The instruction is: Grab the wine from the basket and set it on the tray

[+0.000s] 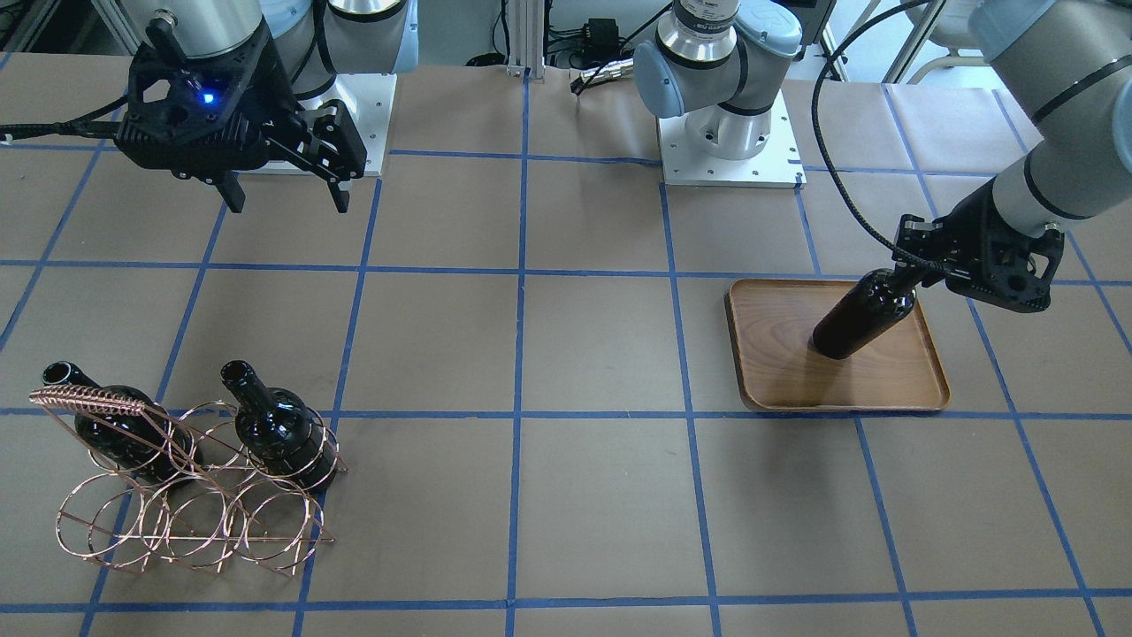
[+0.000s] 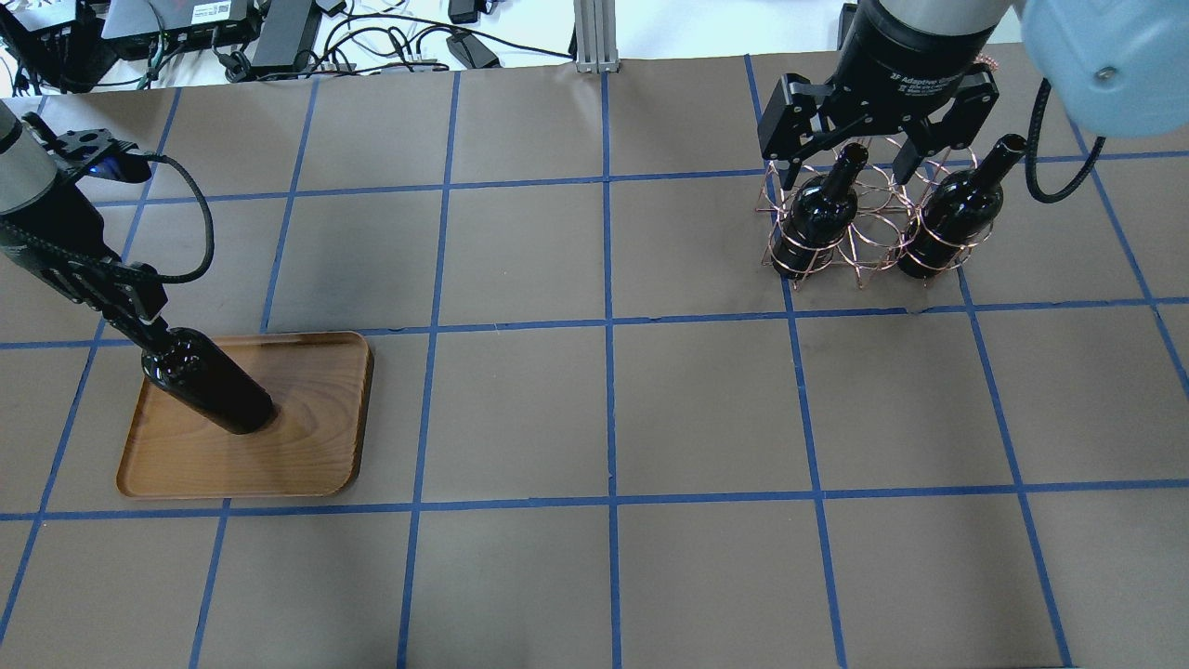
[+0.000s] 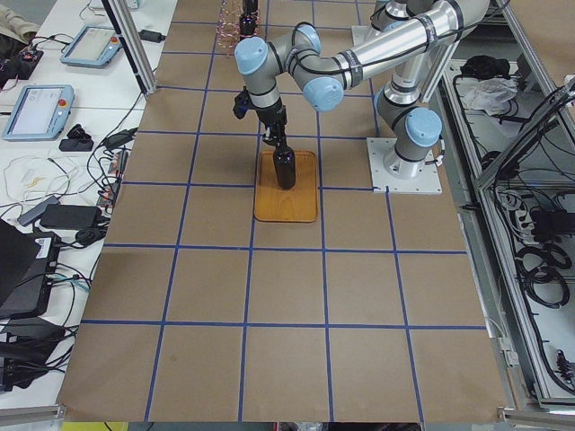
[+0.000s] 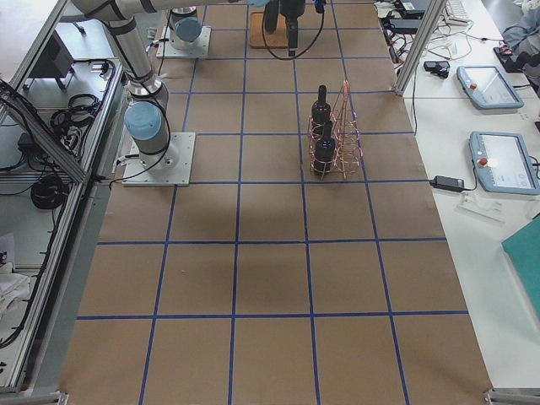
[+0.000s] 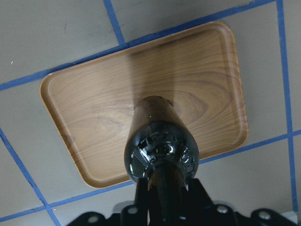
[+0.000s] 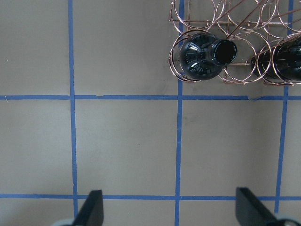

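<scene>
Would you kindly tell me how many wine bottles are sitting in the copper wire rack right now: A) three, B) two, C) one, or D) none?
B: two wine bottles stand in the copper wire rack, while the third bottle is over at the wooden tray, its neck held in the left pincer.

There are three wine bottles (image 2: 209,390) (image 2: 817,218) (image 2: 952,218), one tray (image 2: 316,455), one wire basket (image 1: 88,400) and two grippers, the left gripper (image 2: 149,330) and the right gripper (image 1: 288,202). The basket seems to have six ring slots, though its overlapping wires make that count unsure.
</scene>
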You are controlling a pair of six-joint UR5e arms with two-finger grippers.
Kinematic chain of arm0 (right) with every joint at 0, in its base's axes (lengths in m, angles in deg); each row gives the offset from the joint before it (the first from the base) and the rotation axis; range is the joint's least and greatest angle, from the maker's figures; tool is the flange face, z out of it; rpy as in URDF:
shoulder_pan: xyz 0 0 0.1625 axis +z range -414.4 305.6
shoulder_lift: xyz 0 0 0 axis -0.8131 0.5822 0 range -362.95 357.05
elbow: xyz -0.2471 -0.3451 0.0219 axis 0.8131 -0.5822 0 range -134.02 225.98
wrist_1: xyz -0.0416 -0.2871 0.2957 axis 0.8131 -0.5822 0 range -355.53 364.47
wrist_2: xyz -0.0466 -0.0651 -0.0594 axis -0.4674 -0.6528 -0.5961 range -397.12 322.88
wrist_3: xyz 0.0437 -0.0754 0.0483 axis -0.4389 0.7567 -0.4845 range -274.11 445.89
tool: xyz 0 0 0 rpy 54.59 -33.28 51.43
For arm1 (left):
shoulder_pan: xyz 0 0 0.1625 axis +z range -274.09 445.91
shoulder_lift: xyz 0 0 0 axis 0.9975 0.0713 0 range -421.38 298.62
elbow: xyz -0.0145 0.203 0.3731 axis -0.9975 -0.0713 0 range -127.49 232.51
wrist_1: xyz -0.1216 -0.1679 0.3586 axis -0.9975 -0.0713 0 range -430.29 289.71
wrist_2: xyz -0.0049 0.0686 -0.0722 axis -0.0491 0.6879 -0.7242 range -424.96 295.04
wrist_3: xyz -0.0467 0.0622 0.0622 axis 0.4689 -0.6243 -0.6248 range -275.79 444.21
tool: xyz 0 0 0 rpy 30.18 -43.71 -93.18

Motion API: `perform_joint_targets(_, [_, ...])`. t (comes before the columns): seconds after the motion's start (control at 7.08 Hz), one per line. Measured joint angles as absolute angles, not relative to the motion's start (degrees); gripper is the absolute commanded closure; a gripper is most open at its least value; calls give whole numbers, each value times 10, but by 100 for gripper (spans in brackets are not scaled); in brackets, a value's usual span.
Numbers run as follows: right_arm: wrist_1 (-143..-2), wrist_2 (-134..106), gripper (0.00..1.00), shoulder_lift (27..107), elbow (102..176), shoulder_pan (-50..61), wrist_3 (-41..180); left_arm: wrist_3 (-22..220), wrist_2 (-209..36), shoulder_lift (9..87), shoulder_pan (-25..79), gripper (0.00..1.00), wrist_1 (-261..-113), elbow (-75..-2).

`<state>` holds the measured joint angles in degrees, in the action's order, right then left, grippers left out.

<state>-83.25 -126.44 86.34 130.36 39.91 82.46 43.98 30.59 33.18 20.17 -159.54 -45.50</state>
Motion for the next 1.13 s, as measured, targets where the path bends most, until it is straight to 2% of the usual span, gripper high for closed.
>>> perform_joint_targets(0.14, [-832, -1265, 0, 863, 1304, 399, 825, 442, 307, 332, 202, 9, -1597, -455])
perform_joint_targets(0.85, [-832, -1265, 0, 863, 1304, 399, 825, 544, 303, 283, 194, 1, -1664, -425])
perform_joint_targets(1.13, [-832, -1265, 0, 863, 1304, 399, 825, 671, 290, 261, 134, 0, -1669, -407])
